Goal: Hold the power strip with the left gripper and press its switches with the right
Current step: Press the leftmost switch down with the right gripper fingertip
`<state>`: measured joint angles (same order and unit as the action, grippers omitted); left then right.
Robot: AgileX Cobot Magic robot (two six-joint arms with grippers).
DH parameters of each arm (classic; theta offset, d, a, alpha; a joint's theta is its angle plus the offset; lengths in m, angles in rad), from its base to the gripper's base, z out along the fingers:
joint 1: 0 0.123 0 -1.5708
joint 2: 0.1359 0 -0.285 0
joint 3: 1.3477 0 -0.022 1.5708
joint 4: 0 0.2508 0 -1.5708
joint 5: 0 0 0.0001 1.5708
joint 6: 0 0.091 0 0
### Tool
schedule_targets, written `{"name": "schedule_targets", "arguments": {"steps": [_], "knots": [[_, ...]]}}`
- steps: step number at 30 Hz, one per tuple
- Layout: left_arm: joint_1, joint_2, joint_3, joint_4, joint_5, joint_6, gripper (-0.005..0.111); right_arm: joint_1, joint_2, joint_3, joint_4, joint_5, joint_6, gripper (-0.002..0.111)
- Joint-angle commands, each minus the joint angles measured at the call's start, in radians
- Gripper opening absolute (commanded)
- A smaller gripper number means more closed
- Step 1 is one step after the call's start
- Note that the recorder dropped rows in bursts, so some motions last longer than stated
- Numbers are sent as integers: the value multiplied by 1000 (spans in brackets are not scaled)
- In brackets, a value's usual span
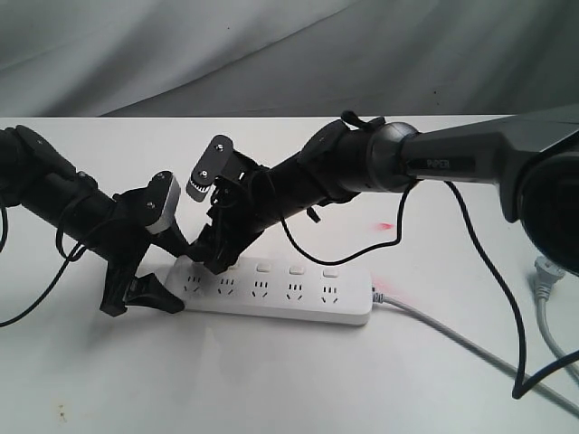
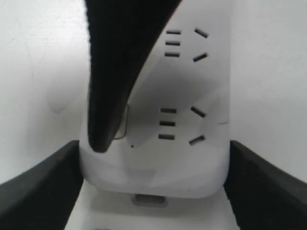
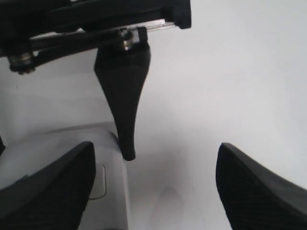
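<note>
On the tabletop [image 1: 271,380] you've got the strip [image 1: 298,303] lying flat, with the end nearest the left arm clamped between the left gripper [image 2: 153,160] fingers [image 2: 43,187], one on each long side. Your right gripper [image 3: 156,148] is spread wide and holds nothing. One of its fingers points down at the strip's top, right by the end switch [image 2: 123,125]; can't tell if it touches. The other switches [image 1: 296,269] sit uncovered in their row.

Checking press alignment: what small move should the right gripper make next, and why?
Probably push the right gripper down so its fingertip presses the end switch: it sits over that switch, contact unclear, and the left gripper grips the power strip.
</note>
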<state>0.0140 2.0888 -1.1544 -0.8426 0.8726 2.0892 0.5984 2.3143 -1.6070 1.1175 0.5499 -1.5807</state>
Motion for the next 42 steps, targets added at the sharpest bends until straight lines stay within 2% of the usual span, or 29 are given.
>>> {"name": "schedule_targets", "arguments": {"steps": [1, 10, 18, 42], "knots": [[-7, -5, -3, -8, -7, 5, 0, 0, 5, -1, -20, -5, -7, 66], [-7, -5, -3, -8, -7, 5, 0, 0, 31, -1, -56, -7, 5, 66], [-7, -5, -3, -8, -7, 5, 0, 0, 31, -1, -248, -11, 128, 66], [-7, -5, -3, -8, -7, 5, 0, 30, 59, -1, -303, -39, 170, 66]]}}
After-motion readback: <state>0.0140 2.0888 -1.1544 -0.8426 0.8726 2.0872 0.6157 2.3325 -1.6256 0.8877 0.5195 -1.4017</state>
